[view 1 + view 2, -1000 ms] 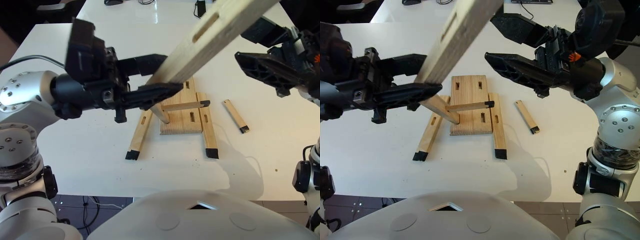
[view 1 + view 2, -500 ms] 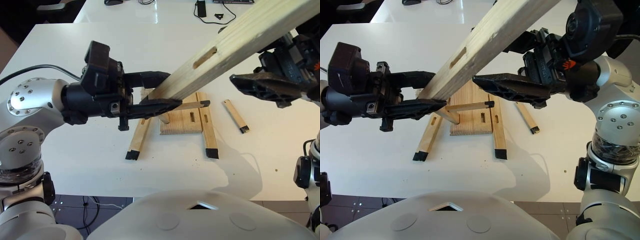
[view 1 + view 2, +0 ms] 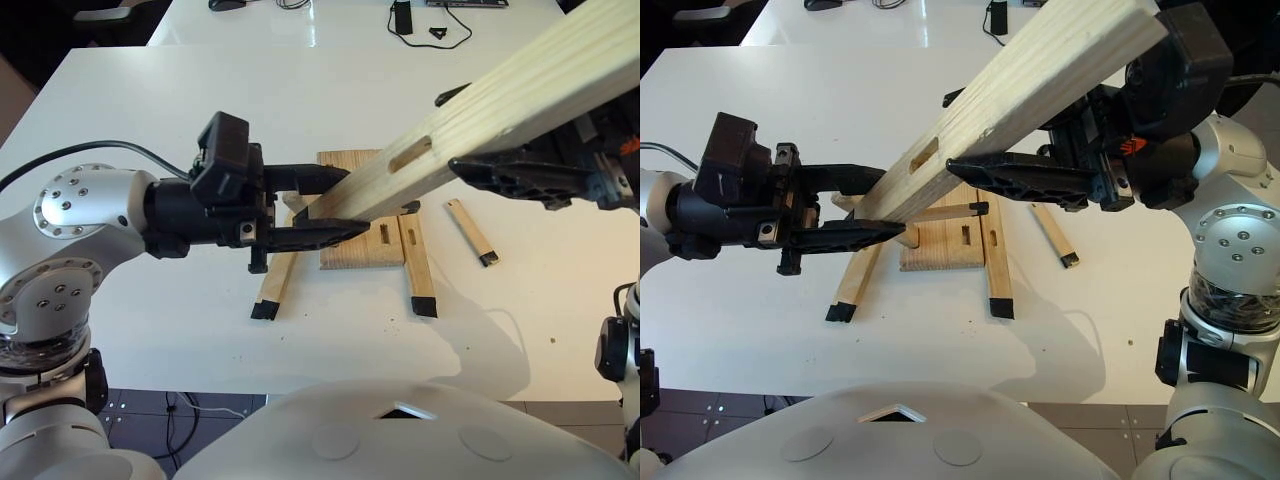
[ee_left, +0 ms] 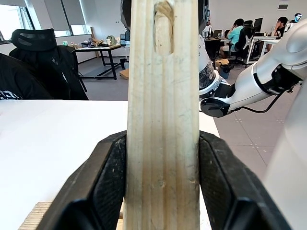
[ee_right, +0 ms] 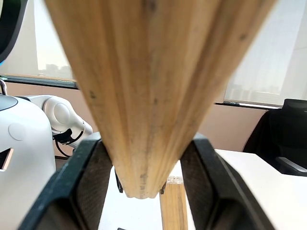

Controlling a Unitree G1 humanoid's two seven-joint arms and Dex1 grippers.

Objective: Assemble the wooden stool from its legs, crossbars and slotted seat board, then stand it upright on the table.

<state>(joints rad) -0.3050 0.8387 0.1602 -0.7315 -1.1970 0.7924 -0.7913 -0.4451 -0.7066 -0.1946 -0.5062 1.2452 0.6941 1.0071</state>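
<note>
Two-handed carry going on here. Closest to me is the high end of the slotted leg (image 3: 470, 125), which runs down and away on a slant. My right jaws are closed in on its middle, pads against both flat sides. My left jaws are clamped tight on the low end, which hangs well above the seat board (image 3: 350, 255).

My take on doing this bit well: move both arms as one so the wood doesn't twist between the two grips. I'd also keep the slot facing where the crossbar has to go and bring the low end down slowly. There's a short crossbar (image 3: 950, 211) across the board right under that end, and I can't tell if it's seated, so no sweeping sideways.

Further out, two more legs (image 3: 418, 270) lie flat on the bench (image 3: 150, 120), one each side of the board, with a loose crossbar (image 3: 470, 232) off to my right.

Versus a second ago: my right jaws were wide open and off the wood, and now they're on it. The leg lies flatter and my left arm sits lower. The bench parts haven't budged.
</note>
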